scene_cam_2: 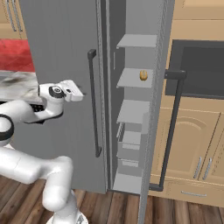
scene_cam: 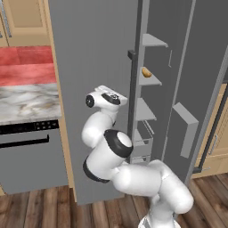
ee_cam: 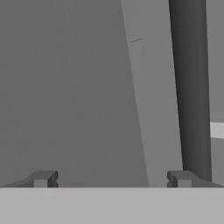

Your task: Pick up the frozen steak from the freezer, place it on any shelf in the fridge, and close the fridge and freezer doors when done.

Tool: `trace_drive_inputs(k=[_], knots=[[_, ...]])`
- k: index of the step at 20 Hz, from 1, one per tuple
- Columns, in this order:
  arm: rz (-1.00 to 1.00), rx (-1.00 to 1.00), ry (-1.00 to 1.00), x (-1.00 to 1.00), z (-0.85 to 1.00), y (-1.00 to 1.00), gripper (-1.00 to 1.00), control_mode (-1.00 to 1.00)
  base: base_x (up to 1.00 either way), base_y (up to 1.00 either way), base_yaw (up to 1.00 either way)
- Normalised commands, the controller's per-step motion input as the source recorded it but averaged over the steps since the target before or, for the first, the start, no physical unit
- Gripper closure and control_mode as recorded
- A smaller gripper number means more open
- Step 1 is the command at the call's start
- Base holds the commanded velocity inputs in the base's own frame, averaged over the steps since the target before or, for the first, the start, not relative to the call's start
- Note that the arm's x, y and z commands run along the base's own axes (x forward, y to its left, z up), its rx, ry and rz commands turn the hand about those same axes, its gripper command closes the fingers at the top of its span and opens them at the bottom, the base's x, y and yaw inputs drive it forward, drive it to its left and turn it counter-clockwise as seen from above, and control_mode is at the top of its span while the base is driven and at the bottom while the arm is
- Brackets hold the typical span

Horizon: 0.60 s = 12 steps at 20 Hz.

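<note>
Facing the closed fridge door [scene_cam: 93,67] – wide, plain and grey, with a dark bar handle [scene_cam_2: 92,105] down its right edge. Just to the right, looking into the open freezer [scene_cam_2: 135,109], narrow and tall, its own door [scene_cam: 196,67] swung out wide on the far side, with a pale bin [scene_cam: 185,129] fixed to the inner face. Inside, counting three short pale shelves stacked above low drawers [scene_cam_2: 131,140]. Top shelf [scene_cam_2: 138,41] bare. Second shelf [scene_cam_2: 131,79] carrying one orange-brown rounded lump [scene_cam_2: 143,75] near its right end. Third shelf [scene_cam_2: 133,111] bare as far as can be seen. Cannot tell where the frozen steak lies. Cannot see into the drawers. Hovering in front of the fridge door, left of its handle – gripper [ee_cam: 111,179] released, fingertips [ee_cam: 43,178] spread wide, holding nothing.
</note>
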Motion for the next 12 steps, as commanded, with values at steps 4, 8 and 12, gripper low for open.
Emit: trace_drive_inputs(k=[4, 8, 12], knots=[[0.00, 0.00, 0.03, 0.07, 0.00, 0.00, -1.00, -1.00, 0.00, 0.00, 0.00], [0.01, 0.00, 0.00, -0.67, 0.21, 0.00, -1.00, -1.00, 0.00, 0.00, 0.00], [0.06, 0.00, 0.00, -1.00, 0.66, 0.05, -1.00, -1.00, 0.00, 0.00, 0.00]])
